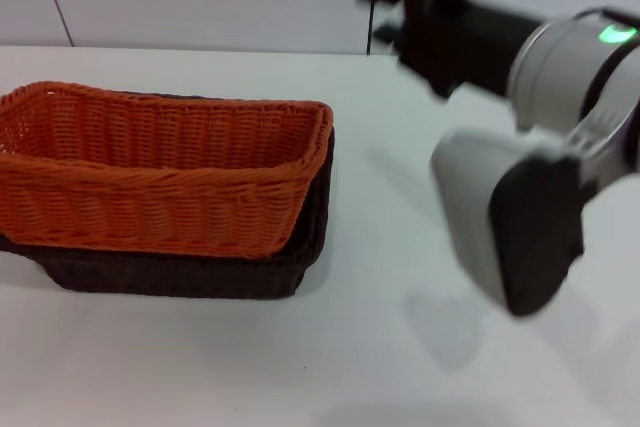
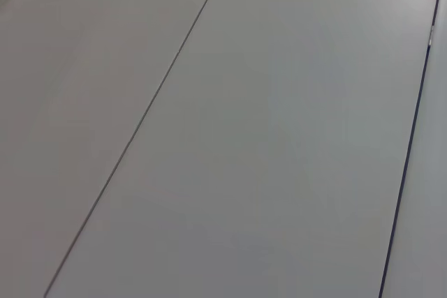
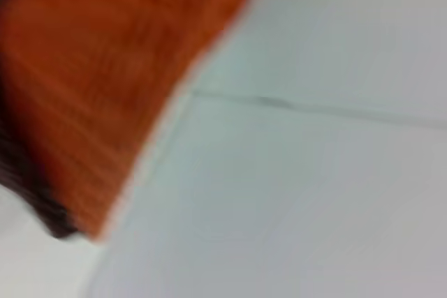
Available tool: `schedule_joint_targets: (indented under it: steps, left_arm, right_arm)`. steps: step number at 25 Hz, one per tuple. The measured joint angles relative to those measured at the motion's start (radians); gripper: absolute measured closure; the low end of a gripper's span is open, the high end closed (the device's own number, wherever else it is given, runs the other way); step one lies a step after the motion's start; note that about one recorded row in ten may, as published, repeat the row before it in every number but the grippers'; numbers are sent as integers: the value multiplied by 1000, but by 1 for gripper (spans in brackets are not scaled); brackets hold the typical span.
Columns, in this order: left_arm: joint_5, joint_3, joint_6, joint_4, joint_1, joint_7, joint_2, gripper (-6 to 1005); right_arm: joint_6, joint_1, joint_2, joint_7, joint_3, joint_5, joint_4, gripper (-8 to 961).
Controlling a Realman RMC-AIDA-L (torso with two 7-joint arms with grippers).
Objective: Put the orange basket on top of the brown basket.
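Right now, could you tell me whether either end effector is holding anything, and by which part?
Nothing is held. The right end effector is open in the air, apart from the bright orange woven basket, which sits nested in the dark brown woven basket.

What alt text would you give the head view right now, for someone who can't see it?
The orange basket sits nested on top of the brown basket at the left of a white table. The right gripper is raised to their right, apart from both, with its fingers spread and nothing held. The left arm is out of view.
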Motion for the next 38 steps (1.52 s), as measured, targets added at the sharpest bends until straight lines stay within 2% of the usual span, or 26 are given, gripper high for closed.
schedule_joint_targets:
  steps: [7,14,15,16,18,20,21,24,25,26,33,35,38]
  left_arm:
    - [1,1,-2,2,-11,-8,1,413]
    - [-31,-10,-1,-21,-8,-44,5,413]
    - [-43,-10,4,-42,-4,-58,6,413]
    - [-43,-10,4,-42,-4,-58,6,413]
    - [-47,-10,7,-62,0,-72,6,413]
    - [-49,-11,8,-80,8,-90,7,413]
    - [-49,-11,8,-86,10,-94,7,413]
    - [-49,-11,8,-97,16,-102,7,413]
    - [-50,-11,8,-106,24,-113,7,413]
    - [-50,-11,8,-107,26,-116,6,413]
    - [-53,-11,15,-99,30,-119,4,413]
    - [-52,-10,27,-96,30,-109,2,413]
    - [-48,-8,42,-94,31,-106,2,413]
  right_arm:
    - [-134,-26,-2,194,56,3,-5,614]
    - [-357,-92,-2,569,69,5,27,613]
    - [-403,-117,-2,687,70,7,32,613]
    - [-403,-117,-2,687,70,7,32,613]
    - [-449,-139,-1,808,70,9,19,613]
    - [-559,-169,-1,999,71,12,-45,613]
    - [-559,-169,-1,999,71,12,-45,613]
    - [-705,-190,-2,1155,67,16,-150,612]
    - [-796,-203,-4,1221,61,27,-222,612]
    - [-796,-203,-4,1221,61,27,-222,612]
    - [-1070,-237,-3,1288,9,77,-446,612]
    - [-1164,-244,-2,1293,-9,143,-531,611]
    - [-1225,-249,-2,1293,-26,214,-587,611]
